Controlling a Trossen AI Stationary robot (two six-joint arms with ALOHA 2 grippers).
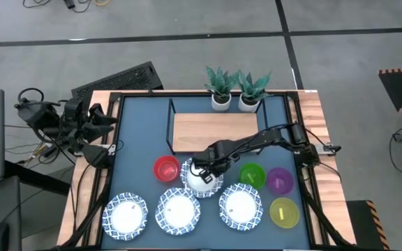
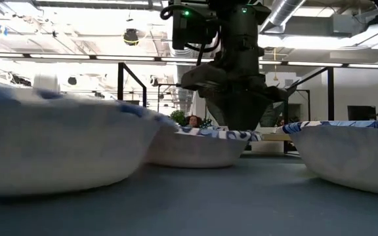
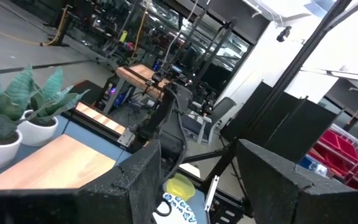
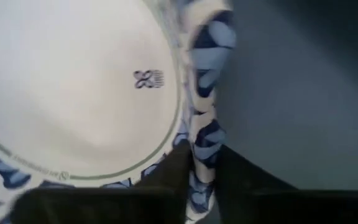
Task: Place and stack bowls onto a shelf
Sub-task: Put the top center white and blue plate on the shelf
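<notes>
The fourth blue-rimmed white bowl (image 1: 202,184) sits mid-table, between the red bowl (image 1: 166,169) and the green bowl (image 1: 252,174). My right gripper (image 1: 204,169) stands over its far rim and is shut on it. Three more patterned bowls (image 1: 179,211) rest in a row along the near edge. The purple bowl (image 1: 279,180) and yellow bowl (image 1: 283,212) sit on the right. The shelf (image 1: 215,131), a wood board in a black wire frame, lies beyond the held bowl with nothing on it. My left gripper (image 3: 197,186) is open, parked off the table's left side. My right gripper pinches the bowl's blue patterned rim (image 4: 205,127) on its far side, one finger (image 4: 169,177) inside the bowl and the other (image 4: 244,183) outside. The fingers come from above, pointing down. In the low view the bowl (image 2: 199,149) appears to have its base on the table.
Two small white plant pots (image 1: 220,101) (image 1: 250,102) stand at the far edge behind the shelf. The black frame's upright (image 1: 169,125) rises at the shelf's left end. Near bowls (image 2: 58,144) (image 2: 353,154) flank the held one in the low view.
</notes>
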